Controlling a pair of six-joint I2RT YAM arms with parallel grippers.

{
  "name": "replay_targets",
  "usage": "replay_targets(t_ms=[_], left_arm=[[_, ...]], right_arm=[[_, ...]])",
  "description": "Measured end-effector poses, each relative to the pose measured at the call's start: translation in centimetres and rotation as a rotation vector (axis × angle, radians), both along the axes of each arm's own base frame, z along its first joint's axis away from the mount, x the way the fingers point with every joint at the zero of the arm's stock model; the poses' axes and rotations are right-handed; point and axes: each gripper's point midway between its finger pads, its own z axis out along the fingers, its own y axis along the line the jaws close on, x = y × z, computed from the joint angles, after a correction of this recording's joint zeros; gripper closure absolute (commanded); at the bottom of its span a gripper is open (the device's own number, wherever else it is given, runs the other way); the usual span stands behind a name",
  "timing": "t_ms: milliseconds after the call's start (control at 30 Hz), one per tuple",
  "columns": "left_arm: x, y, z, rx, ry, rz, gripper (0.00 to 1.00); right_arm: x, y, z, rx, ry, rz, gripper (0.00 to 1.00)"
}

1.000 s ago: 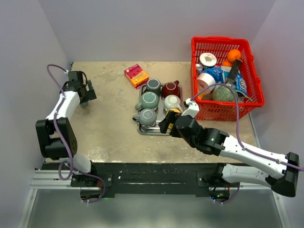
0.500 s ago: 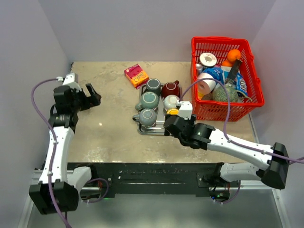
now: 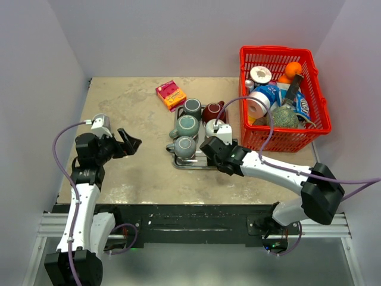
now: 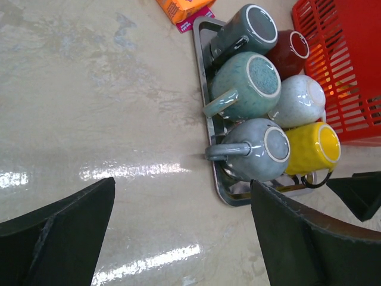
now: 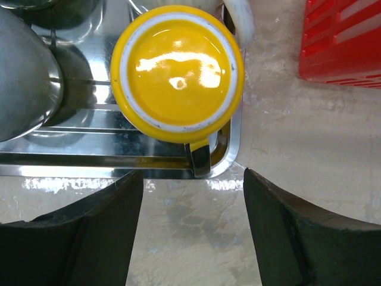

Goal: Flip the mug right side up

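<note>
1. Target: the yellow mug (image 5: 177,71) stands base-up in the tray (image 5: 119,156). It sits at the tray's lower right corner in the left wrist frame, close against the neighbouring mugs (image 4: 247,86).
2. The mug's handle (image 5: 199,159) points over the tray rim toward the bottom of the right wrist frame.
3. Right claw (image 5: 192,185): spread, pinching nothing, with 1 finger at each side of the handle line, just short of the mug. This alignment probably prepares a grip on the handle or wall for the flip.
4. Left claw (image 4: 181,187): spread wide and empty. It hangs over bare bench (image 3: 137,113) at the left of the top frame, apart from the tray, likely to keep clear of the right arm.
</note>
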Motion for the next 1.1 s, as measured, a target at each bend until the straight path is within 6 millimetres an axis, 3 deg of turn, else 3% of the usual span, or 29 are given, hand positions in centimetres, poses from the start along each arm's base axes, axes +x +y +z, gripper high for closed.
replay_targets(t_ms=[467,700,800,933,1100], left_arm=[[0.2,-0.8,-1.0,-0.032,0.006,-0.046,0.01],[0.2,-0.8,-1.0,-0.032,0.007,-0.046,0.01],[0.2,-0.8,-1.0,-0.032,0.008,-0.046,0.01],[0.2,-0.8,-1.0,-0.032,0.008,-0.046,0.01],[0.2,-0.8,-1.0,-0.032,0.008,-0.047,0.01]], right_arm=[[2.0,-0.1,-4.7,-0.074,0.070,0.007,0.46],[2.1,0.1,-4.6,-0.075,0.065,0.021,0.60],[2.1,0.1,-4.6,-0.083,0.068,0.028,0.74],[1.9,0.0,-4.6,-0.086,0.073,0.030,1.00],[1.9,0.1,-4.6,-0.081,0.073,0.032,1.00]])
